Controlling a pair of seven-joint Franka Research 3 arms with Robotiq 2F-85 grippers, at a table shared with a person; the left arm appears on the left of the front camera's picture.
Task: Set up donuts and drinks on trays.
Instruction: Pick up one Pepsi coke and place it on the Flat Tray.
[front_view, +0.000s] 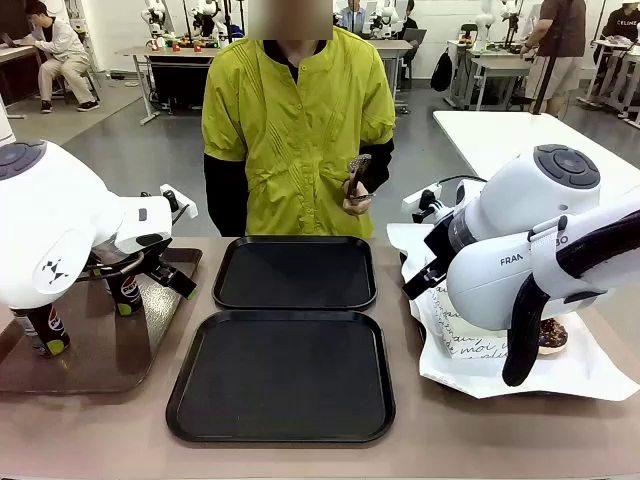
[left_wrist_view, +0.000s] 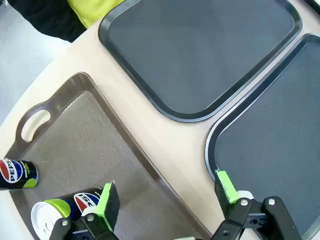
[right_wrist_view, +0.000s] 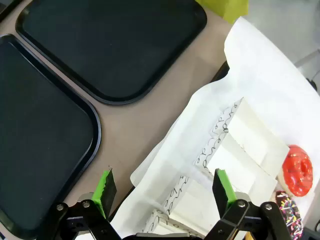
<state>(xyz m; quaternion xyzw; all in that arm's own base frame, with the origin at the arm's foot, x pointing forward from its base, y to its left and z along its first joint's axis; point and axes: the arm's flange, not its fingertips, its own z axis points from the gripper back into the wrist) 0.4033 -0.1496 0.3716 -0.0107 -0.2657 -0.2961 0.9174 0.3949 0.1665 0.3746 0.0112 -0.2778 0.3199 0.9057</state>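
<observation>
Two black trays lie side by side in the middle of the table, the far tray (front_view: 295, 272) and the near tray (front_view: 282, 375), both bare. Two Pepsi cans (front_view: 125, 292) (front_view: 45, 330) stand on a brown handled tray (front_view: 90, 360) at the left. My left gripper (left_wrist_view: 167, 197) hangs open above that tray's edge, with one can (left_wrist_view: 65, 210) just beside its left finger and another can (left_wrist_view: 17, 173) farther off. My right gripper (right_wrist_view: 164, 192) is open over white lettered paper boxes (right_wrist_view: 245, 150). A red-glazed donut (right_wrist_view: 297, 170) and a chocolate sprinkled donut (right_wrist_view: 287, 212) show at the boxes' ends.
A person in a yellow top stands at the far side, holding a small dark object (front_view: 357, 185) in one hand. White paper (front_view: 470, 350) spreads under the boxes at the right. My arms' bulky white links rise over both ends of the table.
</observation>
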